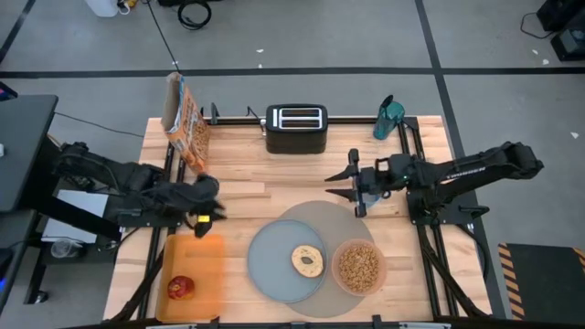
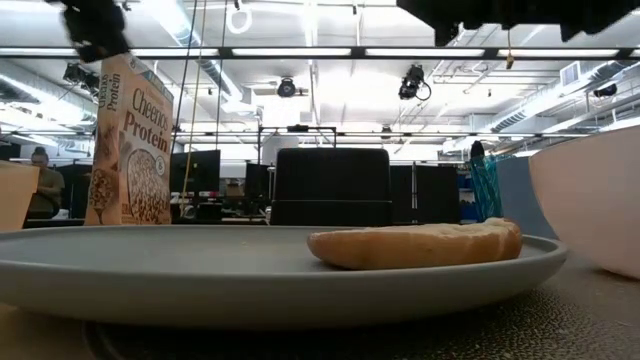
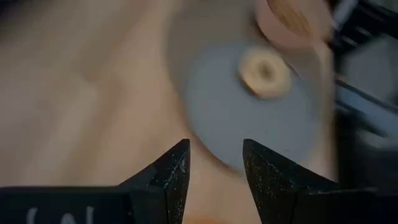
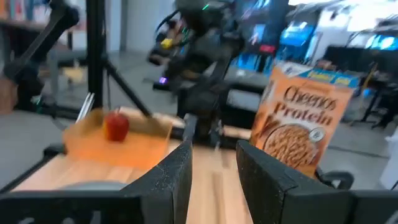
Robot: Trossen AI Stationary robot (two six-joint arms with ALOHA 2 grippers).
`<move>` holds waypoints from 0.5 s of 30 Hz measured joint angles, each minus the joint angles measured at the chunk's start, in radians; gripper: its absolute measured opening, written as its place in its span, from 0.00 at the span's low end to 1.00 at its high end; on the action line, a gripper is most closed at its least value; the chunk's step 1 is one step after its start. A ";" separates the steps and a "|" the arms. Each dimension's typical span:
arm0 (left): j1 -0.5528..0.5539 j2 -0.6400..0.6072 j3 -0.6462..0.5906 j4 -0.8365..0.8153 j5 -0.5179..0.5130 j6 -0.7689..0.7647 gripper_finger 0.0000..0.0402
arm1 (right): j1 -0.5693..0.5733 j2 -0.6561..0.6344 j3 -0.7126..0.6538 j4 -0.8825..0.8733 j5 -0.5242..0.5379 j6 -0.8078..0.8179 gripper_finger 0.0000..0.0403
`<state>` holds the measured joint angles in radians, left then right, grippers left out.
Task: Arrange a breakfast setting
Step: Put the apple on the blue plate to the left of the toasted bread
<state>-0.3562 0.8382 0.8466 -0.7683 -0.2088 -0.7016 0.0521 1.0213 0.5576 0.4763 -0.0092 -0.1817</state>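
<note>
A large round grey mat (image 1: 322, 217) lies at the near middle of the table. On it rest a grey-blue plate (image 1: 270, 265) bearing a bagel (image 1: 307, 261) and a pink bowl (image 1: 358, 267) filled with brown cereal. A red fruit (image 1: 180, 288) sits on the orange tray (image 1: 196, 260) at the near left. The teal tumbler (image 1: 388, 117) stands at the far right. My left gripper (image 1: 218, 203) hovers open and empty above the tray's far end, slanting down toward the plate (image 3: 249, 118). My right gripper (image 1: 331, 185) hangs open and empty above the mat's far edge, pointing left.
A black toaster (image 1: 296, 128) stands at the far middle. An orange cereal box (image 1: 186, 123) stands upright at the far left. Bare wood lies between the toaster and the mat. Dark frame rails run along the table's left and right sides.
</note>
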 joint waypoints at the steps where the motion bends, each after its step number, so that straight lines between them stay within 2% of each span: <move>1: -0.010 0.022 0.015 -0.011 0.063 -0.066 0.39 | 0.000 -0.009 -0.021 0.037 0.009 0.004 0.33; 4: -0.064 0.102 0.049 -0.025 0.186 -0.248 0.39 | 0.001 -0.028 -0.070 0.117 0.021 0.021 0.33; 10: -0.198 0.304 0.126 -0.026 0.327 -0.584 0.39 | 0.001 -0.026 -0.113 0.202 0.021 0.022 0.33; 15: -0.325 0.451 0.174 -0.082 0.465 -0.931 0.39 | 0.001 -0.026 -0.113 0.232 0.019 0.002 0.33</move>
<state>-0.6815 1.2896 1.0204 -0.8506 0.2566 -1.6323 0.0532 0.9952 0.4446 0.7083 0.0103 -0.1800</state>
